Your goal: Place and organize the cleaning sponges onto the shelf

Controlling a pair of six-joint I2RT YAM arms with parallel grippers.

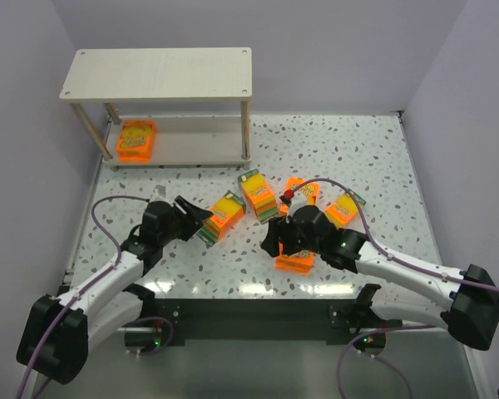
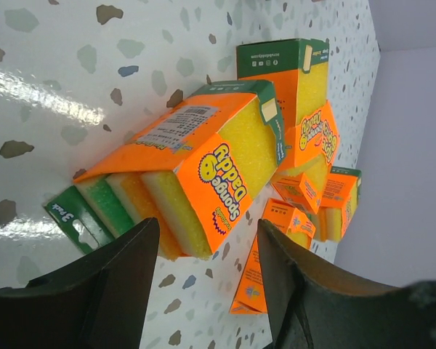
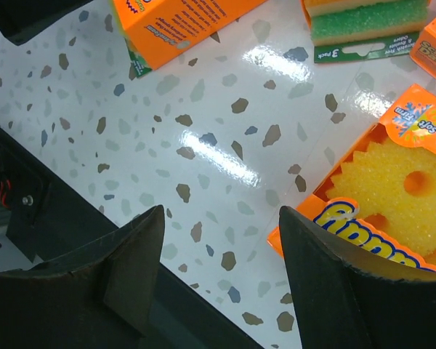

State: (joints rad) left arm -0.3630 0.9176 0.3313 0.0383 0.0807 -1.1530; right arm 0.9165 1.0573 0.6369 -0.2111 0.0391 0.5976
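The shelf stands at the back left; one orange sponge pack lies on its lower board. Several more packs lie mid-table. My left gripper is open and empty, its jaws just short of the near end of a thick pack, which also shows in the left wrist view ahead of the gripper. A second thick pack lies behind it. My right gripper is open and empty just left of a flat pack; in the right wrist view that pack lies beside the gripper.
Two more orange packs lie right of centre. The table's dark near edge runs close under my right gripper. White walls close in the table on the left, back and right.
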